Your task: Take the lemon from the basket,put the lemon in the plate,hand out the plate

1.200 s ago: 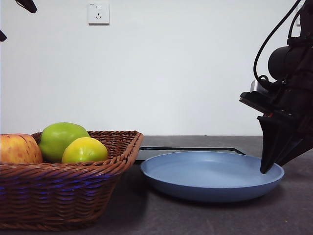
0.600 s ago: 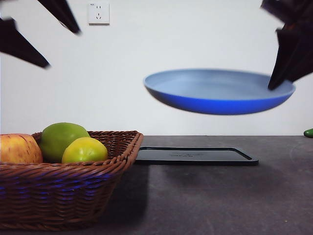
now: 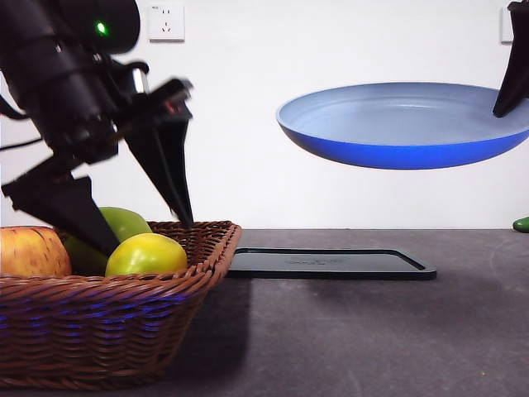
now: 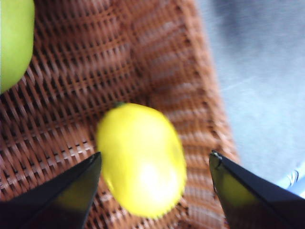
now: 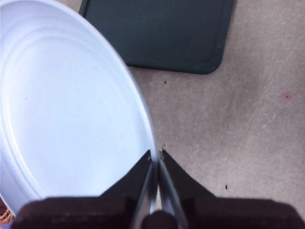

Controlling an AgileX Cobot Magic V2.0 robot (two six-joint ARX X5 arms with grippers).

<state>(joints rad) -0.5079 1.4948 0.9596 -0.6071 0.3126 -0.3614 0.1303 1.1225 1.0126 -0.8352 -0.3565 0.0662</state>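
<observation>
The lemon (image 3: pixel 146 253) lies in the brown wicker basket (image 3: pixel 107 310) at the left of the front view. My left gripper (image 3: pixel 145 236) is open, its jaws down on either side of the lemon (image 4: pixel 142 160) without touching it. My right gripper (image 3: pixel 514 87) is shut on the rim of the pale blue plate (image 3: pixel 405 124) and holds it high in the air, empty. In the right wrist view the jaws pinch the plate's rim (image 5: pixel 71 109).
A green apple (image 3: pixel 124 225) and a red-yellow apple (image 3: pixel 31 251) also lie in the basket. A flat black tray (image 3: pixel 331 263) lies on the table below the plate; it also shows in the right wrist view (image 5: pixel 157 33). A small green thing (image 3: pixel 521 224) sits at the far right edge.
My right gripper lifted the plate off the table and shifted it right. My left arm came down from the top left corner into the basket, jaws now straddling the lemon.
</observation>
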